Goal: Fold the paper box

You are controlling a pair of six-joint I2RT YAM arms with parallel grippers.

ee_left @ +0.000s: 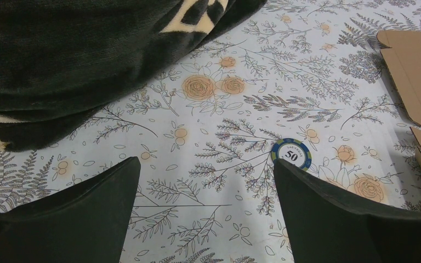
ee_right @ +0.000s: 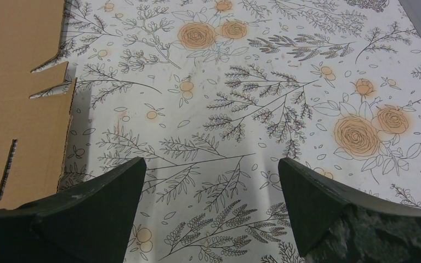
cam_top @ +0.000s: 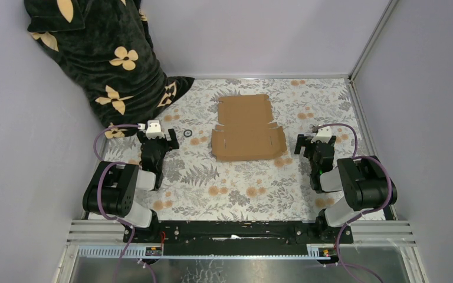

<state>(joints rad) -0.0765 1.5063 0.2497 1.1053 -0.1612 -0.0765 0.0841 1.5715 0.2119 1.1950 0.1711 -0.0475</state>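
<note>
Left gripper [ee_left: 205, 167], right gripper [ee_right: 211, 164] gape beside paper box [cam_top: 248, 128].

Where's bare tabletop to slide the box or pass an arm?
Free: the table on the paper box's near side, and right of it ahead of the right gripper. Crowded: the left, with the blanket and poker chip.

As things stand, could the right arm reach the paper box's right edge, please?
Probably yes: the right gripper is open just beside the paper box, with only bare floral tablecloth between them and nothing in the way.
</note>
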